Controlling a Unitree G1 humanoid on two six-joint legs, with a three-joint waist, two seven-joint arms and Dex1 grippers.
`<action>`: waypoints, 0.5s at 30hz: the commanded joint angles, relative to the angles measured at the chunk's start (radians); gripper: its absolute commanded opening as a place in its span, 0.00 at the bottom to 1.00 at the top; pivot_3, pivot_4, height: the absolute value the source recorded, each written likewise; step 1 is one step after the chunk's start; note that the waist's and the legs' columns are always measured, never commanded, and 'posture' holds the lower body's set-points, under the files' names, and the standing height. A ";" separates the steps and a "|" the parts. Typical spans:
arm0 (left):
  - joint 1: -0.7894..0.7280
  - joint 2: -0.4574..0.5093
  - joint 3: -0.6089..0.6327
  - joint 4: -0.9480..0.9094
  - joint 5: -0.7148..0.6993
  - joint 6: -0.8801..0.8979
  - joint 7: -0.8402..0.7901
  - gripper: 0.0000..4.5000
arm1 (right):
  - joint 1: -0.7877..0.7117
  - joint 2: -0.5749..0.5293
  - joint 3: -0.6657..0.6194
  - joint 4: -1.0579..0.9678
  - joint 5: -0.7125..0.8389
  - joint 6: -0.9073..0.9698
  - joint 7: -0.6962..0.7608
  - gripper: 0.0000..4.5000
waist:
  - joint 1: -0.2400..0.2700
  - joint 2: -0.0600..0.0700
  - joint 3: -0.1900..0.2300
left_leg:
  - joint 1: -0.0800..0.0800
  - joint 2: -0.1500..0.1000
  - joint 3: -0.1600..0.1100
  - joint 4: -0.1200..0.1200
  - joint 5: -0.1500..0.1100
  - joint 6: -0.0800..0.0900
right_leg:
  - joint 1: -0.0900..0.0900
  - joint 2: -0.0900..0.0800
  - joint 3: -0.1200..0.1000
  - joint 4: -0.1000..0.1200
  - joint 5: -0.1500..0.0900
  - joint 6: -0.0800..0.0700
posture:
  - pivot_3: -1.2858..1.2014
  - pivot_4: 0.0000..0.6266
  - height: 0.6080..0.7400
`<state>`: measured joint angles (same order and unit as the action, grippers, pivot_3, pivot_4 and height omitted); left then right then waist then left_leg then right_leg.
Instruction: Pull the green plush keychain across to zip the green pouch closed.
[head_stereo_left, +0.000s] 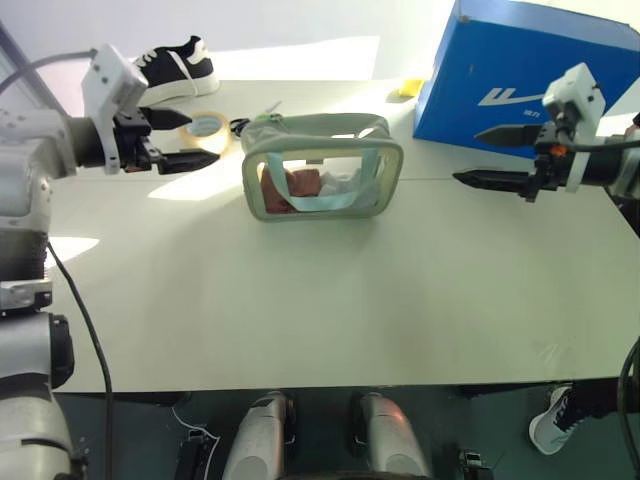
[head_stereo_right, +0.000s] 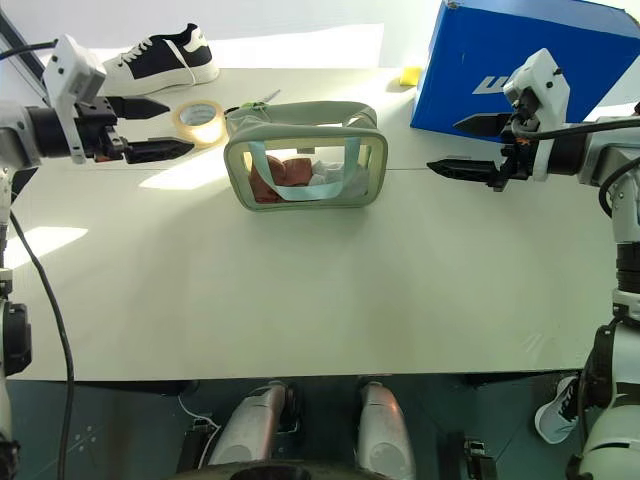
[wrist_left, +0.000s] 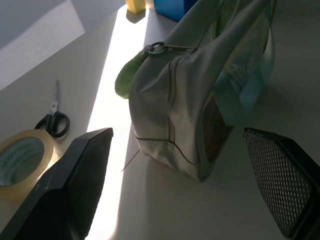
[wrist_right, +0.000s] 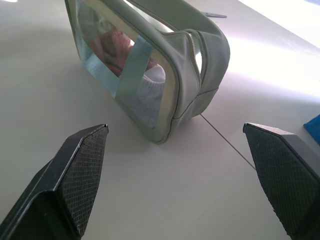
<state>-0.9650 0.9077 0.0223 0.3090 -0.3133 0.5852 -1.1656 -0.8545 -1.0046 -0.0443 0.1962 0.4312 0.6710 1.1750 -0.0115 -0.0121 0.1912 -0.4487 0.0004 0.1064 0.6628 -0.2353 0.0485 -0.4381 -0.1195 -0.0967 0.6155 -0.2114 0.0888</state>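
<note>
1. My left fingers (head_stereo_left: 183, 138) are spread wide and hold nothing; they hang above the surface (head_stereo_left: 330, 300), apart from everything.
2. My right fingers (head_stereo_left: 490, 157) are likewise spread wide and empty, pointing in toward the left ones.
3. The green pouch (head_stereo_left: 322, 168) stands upright on the surface between my two sets of fingers, nearer the left set, touching neither. Its clear window faces me, with a teal strap across it and reddish and white contents behind.
4. The green plush keychain (wrist_left: 126, 76) sits at the pouch end nearest my left fingers, hanging from a metal ring (wrist_left: 155, 48) at the top edge, on the pouch's far side.
5. Just beyond my left fingers lie a roll of tape (head_stereo_left: 205, 127) and scissors (wrist_left: 53, 119); a black-and-white shoe (head_stereo_left: 175, 68) lies farther back.
6. A blue box (head_stereo_left: 520, 75) stands behind my right fingers, with a small yellow object (head_stereo_left: 408, 88) beside it.
</note>
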 joint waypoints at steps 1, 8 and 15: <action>-0.027 0.010 0.020 0.003 0.004 -0.027 0.000 0.98 | -0.013 -0.014 -0.032 -0.031 0.002 -0.008 0.001 1.00 | 0.000 0.000 0.000 | 0.000 0.000 0.000 0.000 0.000 0.000 | 0.000 0.000 0.000 0.000 0.000 0.000 | 0.52 0.24 1.00; -0.009 0.018 0.032 -0.023 -0.008 -0.018 -0.001 0.98 | -0.017 -0.013 -0.026 -0.032 -0.003 -0.012 0.009 1.00 | 0.000 0.000 0.000 | 0.000 0.000 0.000 0.001 0.000 0.000 | 0.000 0.000 0.000 0.001 0.000 0.000 | 0.52 0.24 1.00; -0.004 0.033 0.036 -0.036 -0.009 -0.014 -0.005 0.98 | -0.051 0.013 -0.005 -0.006 -0.024 -0.031 0.015 1.00 | -0.001 0.000 0.000 | 0.000 0.000 0.000 0.001 0.000 0.000 | 0.000 0.001 0.000 0.002 0.000 0.000 | 0.52 0.24 1.00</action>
<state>-0.9514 0.9175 0.0227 0.3056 -0.3145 0.5759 -1.1740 -0.8761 -0.9968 -0.0376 0.1911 0.4122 0.6649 1.1908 -0.0121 -0.0121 0.1912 -0.4485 0.0004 0.1065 0.6644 -0.2352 0.0488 -0.4378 -0.1188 -0.0968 0.6174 -0.2111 0.0893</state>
